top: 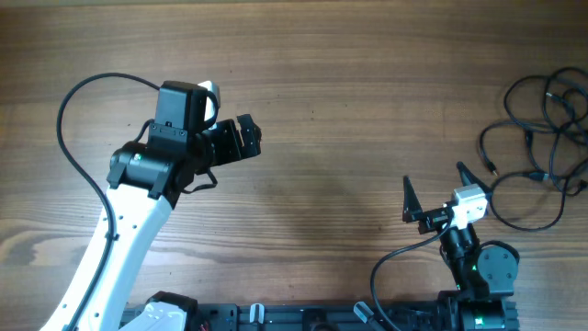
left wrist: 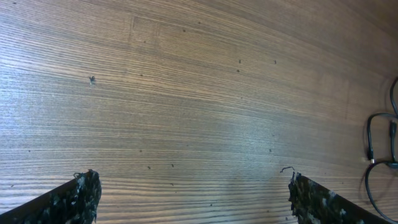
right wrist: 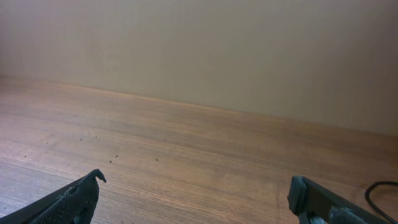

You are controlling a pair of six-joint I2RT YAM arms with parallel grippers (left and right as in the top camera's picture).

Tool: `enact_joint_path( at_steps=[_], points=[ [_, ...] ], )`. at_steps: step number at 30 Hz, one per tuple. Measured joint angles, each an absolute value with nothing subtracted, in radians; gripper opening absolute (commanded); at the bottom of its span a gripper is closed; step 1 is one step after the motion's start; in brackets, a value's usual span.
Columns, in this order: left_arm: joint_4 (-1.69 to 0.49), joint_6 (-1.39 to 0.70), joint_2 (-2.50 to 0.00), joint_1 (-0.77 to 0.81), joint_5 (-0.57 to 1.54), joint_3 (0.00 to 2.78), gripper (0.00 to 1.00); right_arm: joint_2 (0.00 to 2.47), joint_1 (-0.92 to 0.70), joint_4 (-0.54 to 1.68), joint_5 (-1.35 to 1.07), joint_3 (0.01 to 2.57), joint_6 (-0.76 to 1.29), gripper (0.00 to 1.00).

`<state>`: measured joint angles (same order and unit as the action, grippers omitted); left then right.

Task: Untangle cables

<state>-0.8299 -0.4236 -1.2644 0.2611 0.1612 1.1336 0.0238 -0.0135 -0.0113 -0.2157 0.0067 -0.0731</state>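
Left pincer (top: pixel 248 138): spread, empty, above the desk (top: pixel 349 74), well apart from the work. Right pincer (top: pixel 434 187): spread, empty, near the cables (top: pixel 540 174). The cables lie bunched in loose loops at the desk's right edge, partly beyond the overhead view.

Risk: pinching several strands at once would likely tighten the knots or drag the bunch off the edge. No obstruction is visible between the right pincer and the cables.

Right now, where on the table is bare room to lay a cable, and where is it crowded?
Bare wood stretches between the left gripper and the right gripper, and along the far side of the table. The right end is crowded: the cables sprawl there in loops.
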Motion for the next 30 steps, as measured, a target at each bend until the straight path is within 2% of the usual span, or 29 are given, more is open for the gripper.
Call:
enact_joint_path(
  at_steps=[8,13,19,25,30],
  points=[
    [-0.813,-0.419,-1.224,0.261,0.139,1.131,1.0,0.024,-0.014,-0.011,-0.216,0.007,-0.073,1.0],
    [-0.333,-0.379,-0.873,0.166,0.129,0.855,1.0,0.022,-0.014,-0.011,-0.215,0.007,-0.073,1.0],
    [-0.077,-0.368,-0.448,0.006,0.165,0.415,1.0,0.022,-0.014,-0.012,-0.215,0.007,-0.073,1.0],
    [-0.048,-0.364,-0.132,-0.066,0.177,0.147,1.0,0.02,-0.014,-0.011,-0.215,0.007,-0.073,1.0],
    [-0.045,-0.363,-0.053,-0.066,0.169,0.07,1.0,0.02,-0.014,-0.011,-0.215,0.007,-0.073,1.0]
  ],
)
